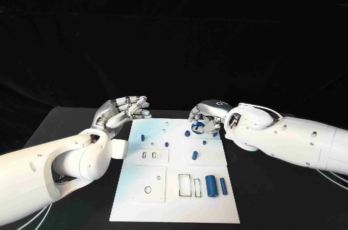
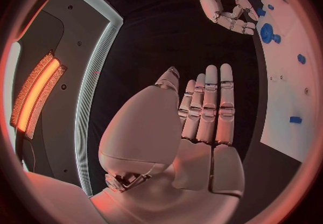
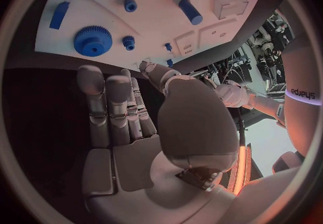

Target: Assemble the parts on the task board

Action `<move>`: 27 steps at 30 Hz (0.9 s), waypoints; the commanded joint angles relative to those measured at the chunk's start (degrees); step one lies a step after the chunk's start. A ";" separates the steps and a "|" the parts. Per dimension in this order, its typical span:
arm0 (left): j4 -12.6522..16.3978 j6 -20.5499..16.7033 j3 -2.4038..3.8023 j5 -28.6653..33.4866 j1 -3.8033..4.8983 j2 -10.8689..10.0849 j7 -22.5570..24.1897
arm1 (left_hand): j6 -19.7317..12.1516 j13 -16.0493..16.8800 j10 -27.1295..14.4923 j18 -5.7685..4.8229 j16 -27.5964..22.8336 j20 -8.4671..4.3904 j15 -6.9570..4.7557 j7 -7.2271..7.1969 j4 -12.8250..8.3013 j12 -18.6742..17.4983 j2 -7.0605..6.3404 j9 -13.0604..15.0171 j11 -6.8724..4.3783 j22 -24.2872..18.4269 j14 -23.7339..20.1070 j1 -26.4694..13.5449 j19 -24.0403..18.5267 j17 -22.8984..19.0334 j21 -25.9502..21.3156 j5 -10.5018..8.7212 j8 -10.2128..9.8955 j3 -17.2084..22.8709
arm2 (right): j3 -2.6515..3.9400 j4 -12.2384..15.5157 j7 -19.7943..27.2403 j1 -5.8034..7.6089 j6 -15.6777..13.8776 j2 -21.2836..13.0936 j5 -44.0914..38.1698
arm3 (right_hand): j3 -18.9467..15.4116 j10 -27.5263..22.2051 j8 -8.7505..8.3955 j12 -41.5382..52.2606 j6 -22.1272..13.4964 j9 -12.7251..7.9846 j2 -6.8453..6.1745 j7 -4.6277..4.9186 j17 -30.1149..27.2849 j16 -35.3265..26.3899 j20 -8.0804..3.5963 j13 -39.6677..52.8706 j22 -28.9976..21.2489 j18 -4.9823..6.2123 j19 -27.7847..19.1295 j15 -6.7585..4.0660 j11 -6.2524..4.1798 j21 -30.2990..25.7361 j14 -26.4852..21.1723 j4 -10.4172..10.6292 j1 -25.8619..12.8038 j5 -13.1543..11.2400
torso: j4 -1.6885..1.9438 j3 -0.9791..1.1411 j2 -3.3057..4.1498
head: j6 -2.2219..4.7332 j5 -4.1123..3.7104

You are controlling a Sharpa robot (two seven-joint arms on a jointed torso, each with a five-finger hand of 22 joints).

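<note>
The fingers (image 2: 209, 111) of the left hand (image 1: 124, 111) lie straight and close together, grasping nothing; those of the right hand (image 1: 206, 119) are likewise extended side by side and released, bent down over the far end of the task board (image 1: 145, 210).

Working from the near edge outward on the white, flat, rectangular board: at about 5 o'clock from its centre lie two smooth blue cylinders side by side, a thick one (image 1: 211, 185) and a thin rod (image 1: 223, 186), just beside two narrow rectangular slots (image 1: 185, 185). At 7 o'clock sits a square raised plate (image 1: 150, 184) with a round hole. Near the centre a short blue peg (image 1: 194, 155) stands upright, with a smaller plate (image 1: 152, 154) bearing two small slots at 9 o'clock from it. Farther on stand small blue pieces: one upright pin (image 1: 143, 137) toward the left edge, one (image 1: 166, 144) between, one (image 1: 187, 133) near the right hand. At the far end, about 1 o'clock, a blue toothed gear (image 1: 197, 126) sits flat on the board, partly hidden under the right hand's fingers; whether they touch it I cannot tell.

The left hand hovers off the board's far left corner, at 11 o'clock, over the matte black table (image 1: 65, 124).
</note>
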 commanded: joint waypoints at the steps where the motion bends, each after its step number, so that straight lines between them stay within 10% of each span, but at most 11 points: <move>1: 0.58 1.60 0.08 -0.39 0.18 -0.10 0.03 | 0.20 -0.05 0.22 0.32 0.30 0.10 0.19 0.16 0.07 -0.39 -0.24 -0.07 -0.04 0.08 0.41 -0.24 0.36 0.11 0.33 -0.27 -0.21 0.36 | 0.02 -0.35 -2.67 0.02 1.70 0.60 -5.90 | 0.07 -0.52 -0.32 -0.22 0.02 0.21 -0.72 0.00 6.47 6.21 0.15 0.40 6.68 -1.09 1.71 0.26 -0.10 5.23 1.36 0.53 0.09 0.19 | 0.24 -0.28 0.81 | 0.10 -0.17; 9: 1.12 1.83 0.09 -0.36 0.27 -0.26 -0.12 | 0.08 -0.05 0.10 0.29 0.31 0.07 0.26 0.36 0.07 -0.75 -0.23 -0.15 0.10 0.07 0.48 -0.53 0.42 0.34 0.39 -0.27 -0.43 0.35 | -0.07 -1.26 -2.83 -0.17 2.65 1.95 -6.76 | 0.62 -1.15 -0.64 -0.42 -0.08 0.82 -0.84 0.28 16.53 15.61 0.61 1.10 19.60 -2.80 5.53 0.61 0.24 14.55 2.14 1.18 0.40 0.40 | 0.65 -0.50 1.20 | -0.01 -0.25; 27: 1.27 1.66 0.09 -0.26 0.41 -0.35 -0.53 | 0.11 -0.03 0.10 0.28 0.36 0.06 0.29 0.42 0.11 -0.93 -0.07 -0.18 0.15 0.07 0.56 -0.77 0.48 0.51 0.44 -0.25 -0.50 0.40 | -0.40 -3.42 -3.34 -0.64 4.85 4.13 -7.88 | 1.00 -2.29 -0.86 -0.73 -0.27 1.12 -0.78 0.34 18.24 17.54 0.92 1.16 22.08 -3.09 5.93 0.91 0.47 16.33 2.06 1.27 0.76 0.49 | 0.91 -0.71 2.10 | 0.16 -0.09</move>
